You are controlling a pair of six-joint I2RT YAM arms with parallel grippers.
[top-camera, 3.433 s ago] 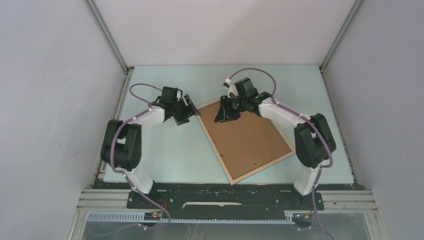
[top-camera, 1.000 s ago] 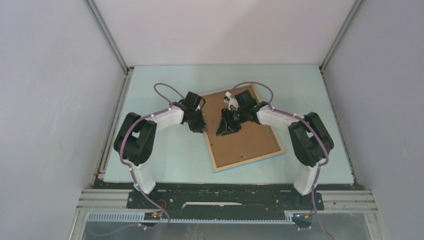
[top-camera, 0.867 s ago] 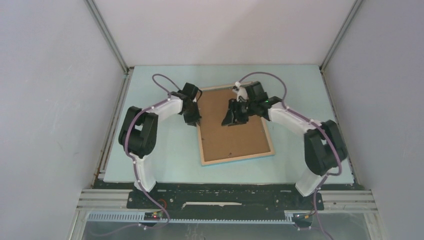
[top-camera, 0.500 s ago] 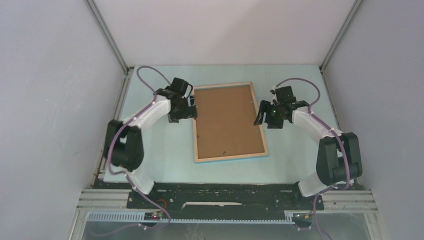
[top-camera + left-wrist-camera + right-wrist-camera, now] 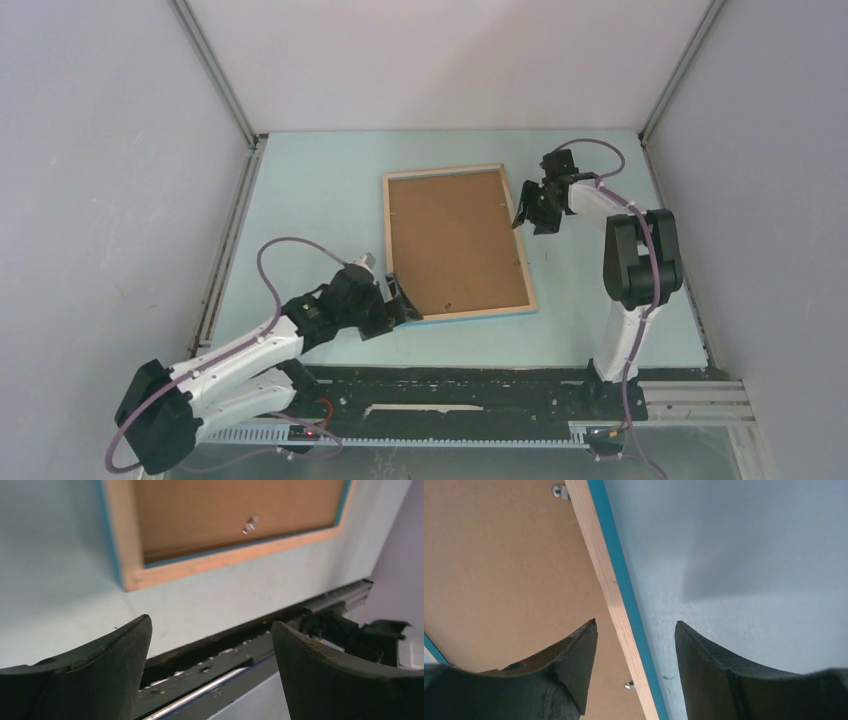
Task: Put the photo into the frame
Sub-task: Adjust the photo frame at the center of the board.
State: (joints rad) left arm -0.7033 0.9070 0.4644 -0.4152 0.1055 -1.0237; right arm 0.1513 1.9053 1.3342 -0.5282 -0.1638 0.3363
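frame light wood, blue edge; backing board plain brown; table pale blue.

You'll see the frame lying flat and back-up in the middle of the table. Its rim is pale wood with a blue outer edge. A brown backing board fills its opening, and its long sides run away from you.

There is one frame on one counter, with one brown board inside it. There are two robot arms: the left arm at 8 o'clock from the frame, the right arm at 3 o'clock. There are two pincers: the left pincer and the right pincer.
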